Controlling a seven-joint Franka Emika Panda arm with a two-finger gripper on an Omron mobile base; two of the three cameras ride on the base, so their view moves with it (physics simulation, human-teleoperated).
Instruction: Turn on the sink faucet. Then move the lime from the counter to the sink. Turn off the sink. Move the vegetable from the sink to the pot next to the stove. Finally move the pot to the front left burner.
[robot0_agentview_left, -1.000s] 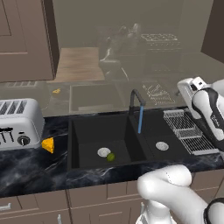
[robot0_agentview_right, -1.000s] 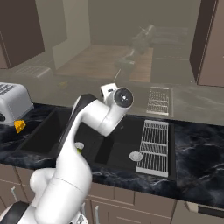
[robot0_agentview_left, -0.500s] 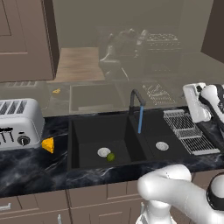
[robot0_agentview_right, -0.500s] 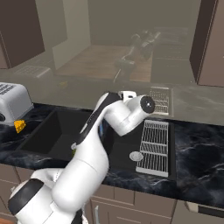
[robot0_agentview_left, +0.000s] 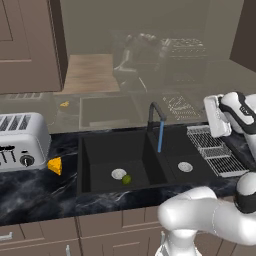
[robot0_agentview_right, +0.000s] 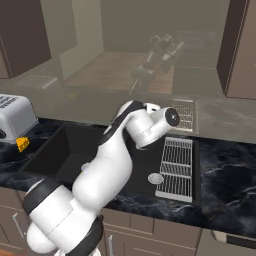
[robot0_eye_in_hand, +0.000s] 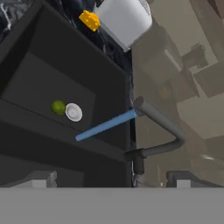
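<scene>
Fingers stand wide apart, holding nothing; water runs from the sink faucet, the lime lies in the sink, so closing the tap comes next

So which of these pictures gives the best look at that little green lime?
The hand view: the lime lies in plain sight on the sink floor, right beside the round silver drain. The left base view shows it too, smaller. In the right base view the robot's arm covers that basin.
</scene>
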